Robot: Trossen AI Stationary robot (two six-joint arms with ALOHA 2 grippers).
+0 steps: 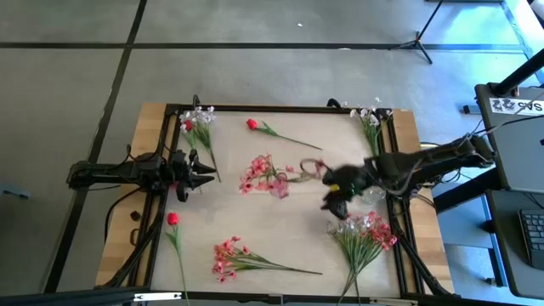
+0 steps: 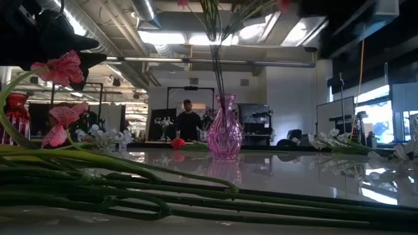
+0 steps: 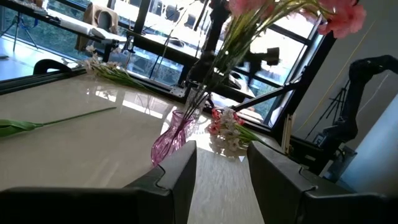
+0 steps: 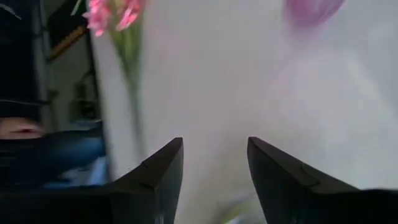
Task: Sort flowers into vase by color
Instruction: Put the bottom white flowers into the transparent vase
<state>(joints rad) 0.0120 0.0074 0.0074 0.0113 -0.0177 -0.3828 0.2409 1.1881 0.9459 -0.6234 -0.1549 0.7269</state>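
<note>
Flowers still scattered, one pink bunch already in the vase

Flowers, artificial sprays on thin green stems, lie spread over my pale tabletop (image 1: 289, 217): a pink cluster (image 1: 228, 257) at the near edge, a single red bud (image 1: 172, 219) by my left side, another red bud (image 1: 252, 124) at the far edge, white sprays in both far corners (image 1: 198, 115) (image 1: 367, 113), and a mixed pink-and-white bundle (image 1: 370, 228) near my right arm. A pink spray (image 3: 292, 15) already stands in the faceted pink glass vase (image 3: 171, 140) in the middle.

My right gripper (image 1: 336, 200) hovers over the table just beside the vase, its fingers (image 4: 161, 171) parted with nothing between them. My left gripper (image 1: 204, 172) waits at the left edge, fingers (image 3: 177, 180) apart and empty too.

My judgement: the next pick should be another pink stem, probably from the bundle beside my right arm. I should come down on one stem only, low on the green part and clear of the blossoms, since these stems overlap and a broad grab would drag white ones along. Lifting slowly would let tangled neighbours drop away. The vase neck looks narrow, so the stem should go in end first and upright.
</note>
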